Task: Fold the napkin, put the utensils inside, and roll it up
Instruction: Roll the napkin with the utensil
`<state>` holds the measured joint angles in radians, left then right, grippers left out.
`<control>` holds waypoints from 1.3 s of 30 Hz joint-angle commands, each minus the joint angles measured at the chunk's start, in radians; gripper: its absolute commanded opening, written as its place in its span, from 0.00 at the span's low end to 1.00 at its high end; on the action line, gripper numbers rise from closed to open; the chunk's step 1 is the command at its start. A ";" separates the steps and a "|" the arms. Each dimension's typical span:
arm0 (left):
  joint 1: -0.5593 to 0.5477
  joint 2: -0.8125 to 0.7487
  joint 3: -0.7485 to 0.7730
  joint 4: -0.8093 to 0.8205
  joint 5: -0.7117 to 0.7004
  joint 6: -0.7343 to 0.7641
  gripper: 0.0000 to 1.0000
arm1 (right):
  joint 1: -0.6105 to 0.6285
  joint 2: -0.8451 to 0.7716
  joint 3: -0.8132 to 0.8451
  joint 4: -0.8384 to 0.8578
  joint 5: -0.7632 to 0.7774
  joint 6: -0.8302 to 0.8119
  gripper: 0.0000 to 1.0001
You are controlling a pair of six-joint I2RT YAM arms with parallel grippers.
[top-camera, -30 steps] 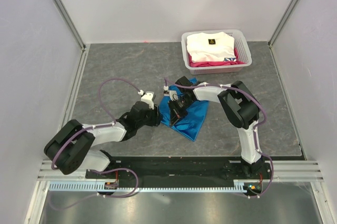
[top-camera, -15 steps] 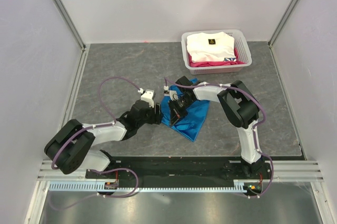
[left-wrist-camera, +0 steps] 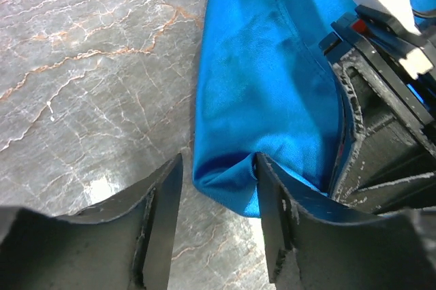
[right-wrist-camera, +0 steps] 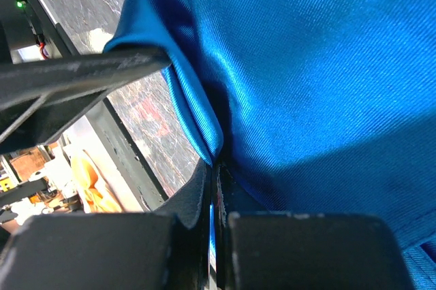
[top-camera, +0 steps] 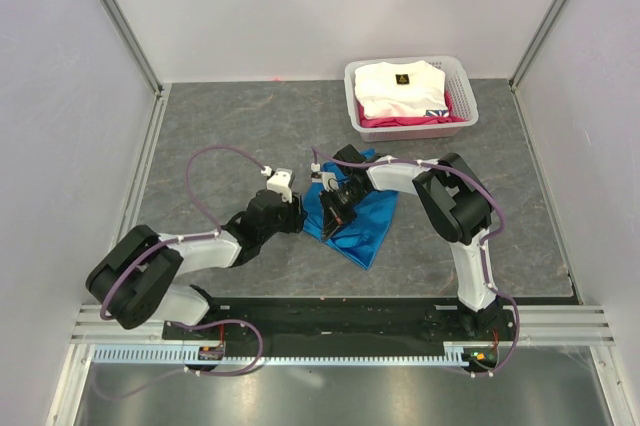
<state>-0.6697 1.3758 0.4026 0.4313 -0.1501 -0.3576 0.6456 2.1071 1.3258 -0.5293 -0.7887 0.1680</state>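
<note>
The bright blue napkin (top-camera: 365,226) lies folded and bunched on the grey table (top-camera: 230,126), between the two arms. My left gripper (top-camera: 302,216) is at its left edge. In the left wrist view its jaws (left-wrist-camera: 219,188) stand apart around a rolled corner of the napkin (left-wrist-camera: 266,86); the right finger (left-wrist-camera: 279,222) touches the cloth and the left finger is clear of it. My right gripper (right-wrist-camera: 216,181) is shut on a fold of the napkin (right-wrist-camera: 306,65), with thin blue cloth pinched between the pads. The utensils are hidden.
A white basket (top-camera: 462,122) at the back right holds folded white clothes (top-camera: 400,86) over pink ones. Grey walls enclose the table on three sides. The two grippers sit very close together over the napkin, the right gripper body (left-wrist-camera: 381,120) just beside the left fingers.
My left gripper has edged slightly toward the far side along the napkin's left edge. The right gripper and the napkin have stayed put.
</note>
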 commanded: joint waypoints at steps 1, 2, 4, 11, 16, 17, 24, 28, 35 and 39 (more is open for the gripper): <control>0.012 0.035 0.004 0.084 0.000 0.032 0.51 | -0.007 0.045 -0.023 -0.014 0.166 -0.062 0.00; 0.013 0.043 0.002 0.086 0.004 0.034 0.51 | -0.006 0.045 -0.023 -0.014 0.166 -0.064 0.00; 0.015 0.051 0.002 0.099 0.020 0.032 0.50 | -0.008 0.045 -0.025 -0.014 0.166 -0.062 0.00; 0.019 0.118 0.025 0.097 0.030 0.039 0.34 | -0.006 0.024 -0.027 -0.012 0.167 -0.053 0.00; 0.024 0.144 0.050 0.043 0.018 0.032 0.08 | -0.006 -0.030 -0.033 -0.014 0.175 -0.032 0.18; 0.024 0.146 0.051 0.028 0.018 0.032 0.06 | -0.006 -0.057 -0.036 -0.014 0.180 -0.028 0.22; 0.027 0.158 0.068 -0.003 0.027 0.029 0.02 | -0.003 -0.200 -0.071 -0.032 0.248 -0.015 0.42; 0.028 0.164 0.073 -0.012 0.030 0.026 0.02 | 0.014 -0.294 -0.108 -0.049 0.327 -0.019 0.47; 0.032 0.166 0.078 -0.025 0.040 0.019 0.02 | 0.106 -0.420 -0.186 -0.038 0.537 -0.042 0.60; 0.032 0.170 0.082 -0.034 0.043 0.008 0.02 | 0.146 -0.449 -0.240 -0.035 0.612 -0.024 0.61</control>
<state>-0.6453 1.5227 0.4713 0.4500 -0.0990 -0.3546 0.7631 1.6981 1.1332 -0.5613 -0.3004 0.1429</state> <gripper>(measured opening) 0.033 0.612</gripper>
